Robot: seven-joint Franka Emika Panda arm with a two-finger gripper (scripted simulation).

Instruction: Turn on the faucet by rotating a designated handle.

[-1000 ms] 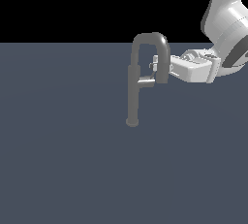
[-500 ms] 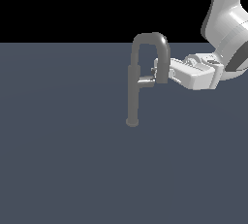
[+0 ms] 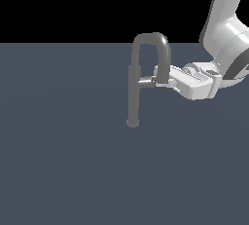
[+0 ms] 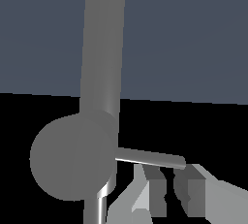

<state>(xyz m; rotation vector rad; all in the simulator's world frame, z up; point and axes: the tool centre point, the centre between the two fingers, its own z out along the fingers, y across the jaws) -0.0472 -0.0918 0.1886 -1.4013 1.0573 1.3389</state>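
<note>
The dull grey faucet stands upright on a round base, and its arched spout bends back down. The thin light-grey handle sticks out sideways from the tube toward the exterior view's right. My gripper reaches in from that side, with its tips at the handle's free end, behind the spout's end. In the wrist view the faucet's tube fills the middle. The handle lies across the tips of my gripper, touching or nearly touching them. The fingers are close together with nothing between them.
The faucet stands on a flat dark grey-blue floor. My white arm comes down from the upper part of the exterior view's right. Nothing else is in view.
My hand has dropped slightly at the handle's end. The handle lies closer to level than one second ago.
</note>
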